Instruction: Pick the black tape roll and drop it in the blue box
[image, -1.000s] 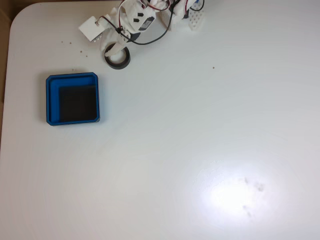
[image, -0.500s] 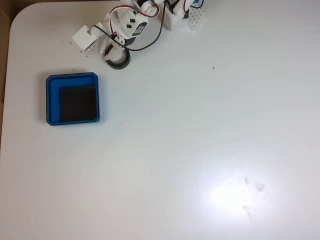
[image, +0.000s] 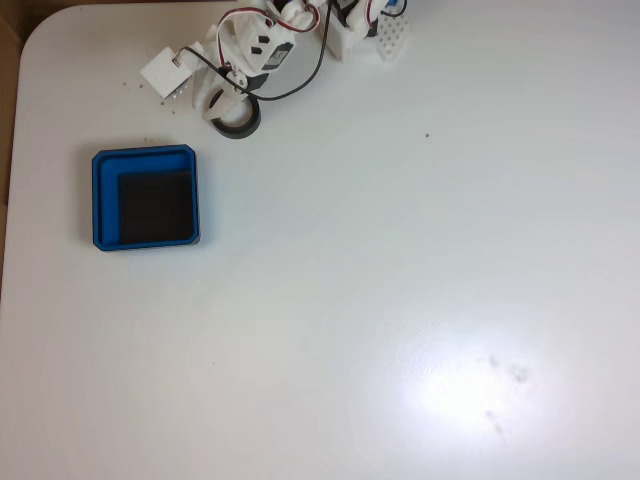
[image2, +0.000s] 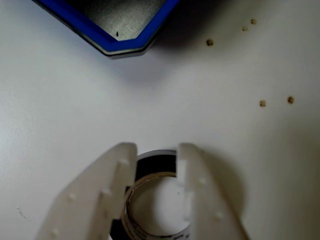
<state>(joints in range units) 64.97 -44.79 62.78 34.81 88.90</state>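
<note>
**Tape ring below the fingers, tray waiting nearby**

The black tape roll sits below the two pale fingers of the end effector, its whitish core and open centre showing between them in the wrist view. The fingers hover closed above the ring, not gripping its wall. It is resting on the tabletop.

In the fixed view the roll lies near the top edge beneath the white arm, with the blue box near, down and to the left. The box is a shallow square tray, glossy blue rim with rounded corners and a matte black floor. Small dark specks dot the smooth white surface beside it.
</note>
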